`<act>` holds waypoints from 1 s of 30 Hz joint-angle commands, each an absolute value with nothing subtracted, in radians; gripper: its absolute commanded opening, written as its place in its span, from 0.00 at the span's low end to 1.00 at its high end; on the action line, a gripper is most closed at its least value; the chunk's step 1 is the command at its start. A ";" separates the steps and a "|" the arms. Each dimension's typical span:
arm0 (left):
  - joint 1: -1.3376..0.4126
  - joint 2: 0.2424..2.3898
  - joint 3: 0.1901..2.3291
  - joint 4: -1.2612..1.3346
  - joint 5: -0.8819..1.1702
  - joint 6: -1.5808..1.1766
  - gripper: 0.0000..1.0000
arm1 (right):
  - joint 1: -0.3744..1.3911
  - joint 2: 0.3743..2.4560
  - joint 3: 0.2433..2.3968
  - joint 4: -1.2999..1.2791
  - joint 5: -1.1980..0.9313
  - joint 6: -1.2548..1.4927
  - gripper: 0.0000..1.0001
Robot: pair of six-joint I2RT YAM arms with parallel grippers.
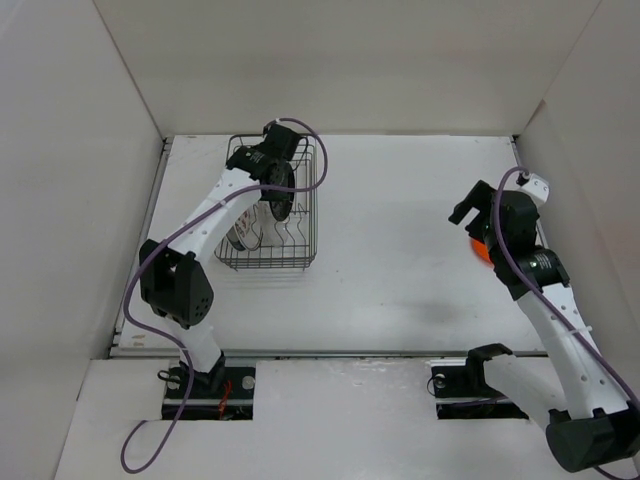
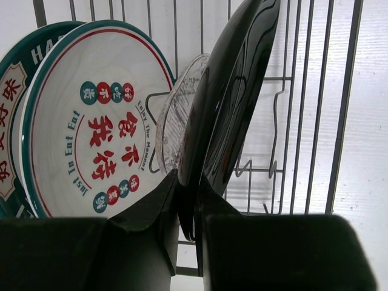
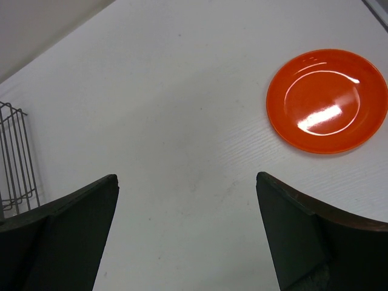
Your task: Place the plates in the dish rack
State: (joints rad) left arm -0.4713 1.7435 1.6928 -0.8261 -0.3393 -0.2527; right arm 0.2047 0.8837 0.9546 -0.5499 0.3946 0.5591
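Note:
The dark wire dish rack (image 1: 266,263) stands at the back left. My left gripper (image 1: 282,188) is over it, shut on the rim of the glossy black plate (image 2: 233,103), which stands on edge between the rack's prongs (image 2: 276,130). Left of it in the rack stand the clear plate (image 2: 174,118), the white plate with red marks (image 2: 97,121) and another patterned-rim plate (image 2: 9,103) at the far left. The orange plate (image 3: 327,100) lies flat on the table at the right, partly hidden under my right arm in the top view (image 1: 480,252). My right gripper (image 3: 188,182) is open and empty, above the table left of the orange plate.
White walls close in the table on the left, back and right. The rack's corner (image 3: 15,157) shows at the left edge of the right wrist view. The table's front edge (image 1: 330,352) runs just ahead of both arm bases.

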 commanded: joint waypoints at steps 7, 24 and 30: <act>-0.463 1.641 1.730 -0.838 -0.357 -0.258 0.00 | 0.183 0.904 0.940 -0.495 0.356 0.560 1.00; -0.463 1.586 1.572 -0.790 -0.377 -0.258 0.00 | 0.173 0.882 0.933 -0.495 0.339 0.560 1.00; -0.463 1.618 1.542 -0.781 -0.353 -0.258 0.00 | 0.164 0.854 0.942 -0.515 0.348 0.549 1.00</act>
State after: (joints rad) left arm -0.4686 1.6138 1.5612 -0.8040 -0.3496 -0.2527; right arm 0.1726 0.8810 0.9188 -0.5304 0.3332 0.5560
